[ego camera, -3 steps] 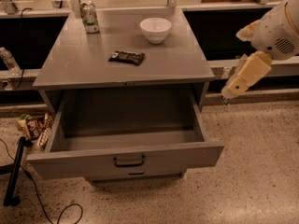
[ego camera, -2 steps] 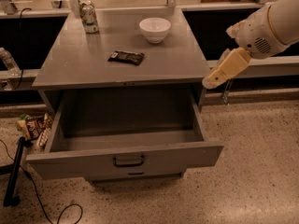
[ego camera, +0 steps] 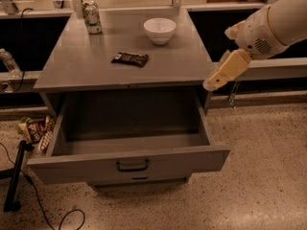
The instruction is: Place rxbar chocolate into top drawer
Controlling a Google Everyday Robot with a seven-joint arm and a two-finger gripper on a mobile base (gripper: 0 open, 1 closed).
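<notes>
Hanging just off the right front corner of the cabinet (ego camera: 86, 71), a little above the open drawer's right wall, the gripper (ego camera: 212, 84) is seen angled down and to the left from the white arm (ego camera: 283, 23), which enters from the upper right. Whether it is parted or closed cannot be told from this angle, and no object is seen in its hold. The rxbar (ego camera: 130, 58) is noted lying flat on the cabinet top, near the middle and slightly skewed, well apart from the gripper. The drawer (ego camera: 72, 169) is recorded as pulled well out toward the camera, with its grey floor and side walls exposed. A dark handle (ego camera: 132, 166) is centred on its front panel. A white bowl (ego camera: 159, 30) is set upright behind and to the right of the rxbar, apart from it. A can (ego camera: 91, 17) is stood upright at the back left of the top. Colourful packets (ego camera: 34, 130) are heaped on the floor just left of the drawer, and a black cable (ego camera: 43, 210) is trailed across the speckled floor in front of them.
</notes>
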